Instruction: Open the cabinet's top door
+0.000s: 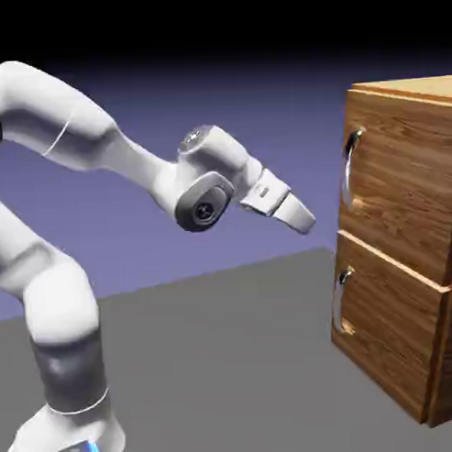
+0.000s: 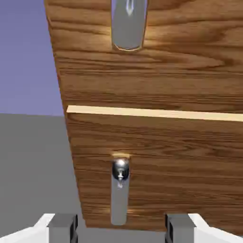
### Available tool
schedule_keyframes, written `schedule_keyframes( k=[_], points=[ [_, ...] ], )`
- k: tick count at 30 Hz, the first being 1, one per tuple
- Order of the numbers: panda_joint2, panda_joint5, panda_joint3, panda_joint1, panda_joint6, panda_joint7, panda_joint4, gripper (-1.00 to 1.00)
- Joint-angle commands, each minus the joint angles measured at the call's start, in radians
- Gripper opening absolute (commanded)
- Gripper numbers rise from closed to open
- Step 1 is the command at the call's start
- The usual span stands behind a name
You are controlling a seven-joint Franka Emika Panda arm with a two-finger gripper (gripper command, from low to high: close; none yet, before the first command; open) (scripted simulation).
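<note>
White robot arm (image 1: 207, 180) nearest me, its gripper (image 2: 121, 228) spread wide and empty, should drop toward the bottom door's handle (image 1: 351, 168) at right, straddling it squarely before closing.

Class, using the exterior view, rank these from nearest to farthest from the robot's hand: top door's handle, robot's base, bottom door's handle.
1. Top door's handle: just right of the hand, slightly higher.
2. Bottom door's handle: lower right.
3. Robot's base: far off, at the picture's lower left.
</note>
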Motion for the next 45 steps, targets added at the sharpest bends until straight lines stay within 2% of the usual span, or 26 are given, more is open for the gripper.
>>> schedule_keyframes(
  k=[1,45],
  points=[
    [0.031,0.044,-0.031,0.029,-0.009,-0.024,0.005,0.0],
    [1.389,1.957,-1.401,1.313,-0.406,-1.084,0.225,0.0]
  ],
)
